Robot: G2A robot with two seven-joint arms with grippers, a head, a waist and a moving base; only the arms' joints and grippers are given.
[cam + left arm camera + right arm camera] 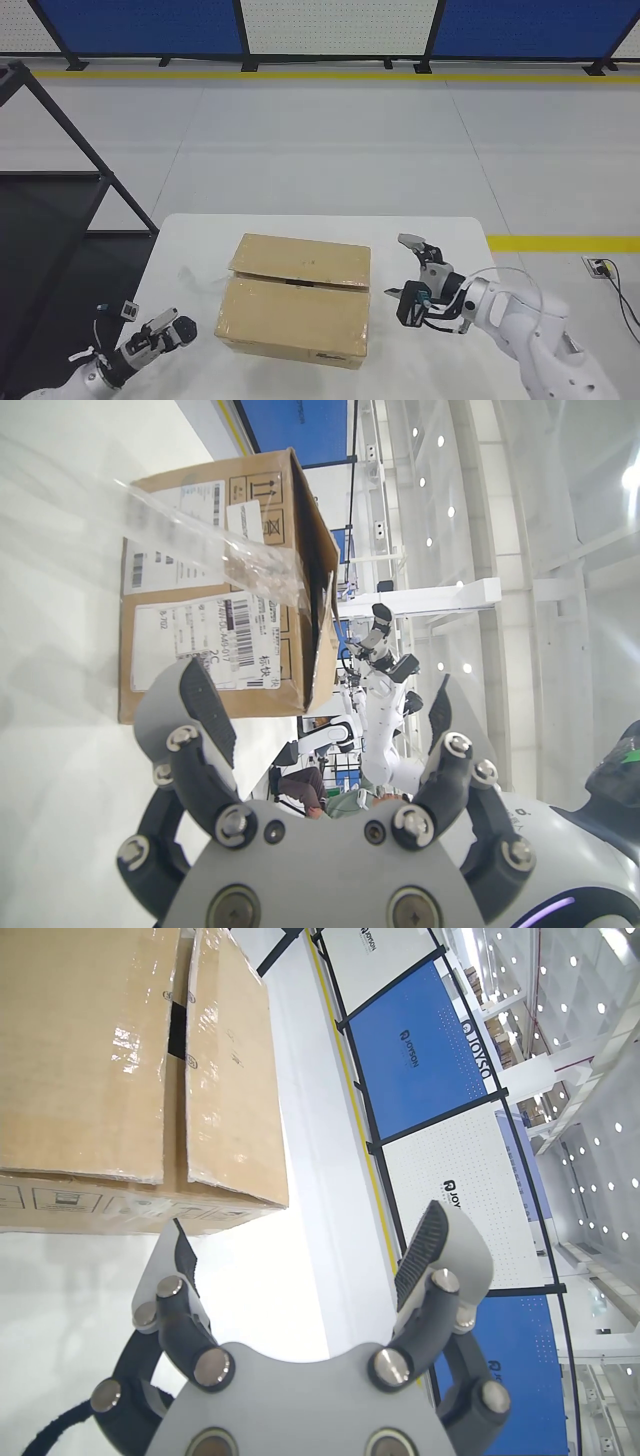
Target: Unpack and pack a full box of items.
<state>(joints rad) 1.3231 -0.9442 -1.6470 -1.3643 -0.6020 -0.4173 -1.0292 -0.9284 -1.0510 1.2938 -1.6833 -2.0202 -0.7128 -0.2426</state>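
Cardboard box [297, 300] is sitting in the middle of the white table [200, 240], flaps lying closed, while the left gripper [165, 330], near left of it, and the right gripper [403, 267], just right of it, are both holding their fingers wide apart, probably ready for opening it.

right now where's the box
In the top view the box sits in the middle of the table, between the left gripper and the right gripper, touching neither.
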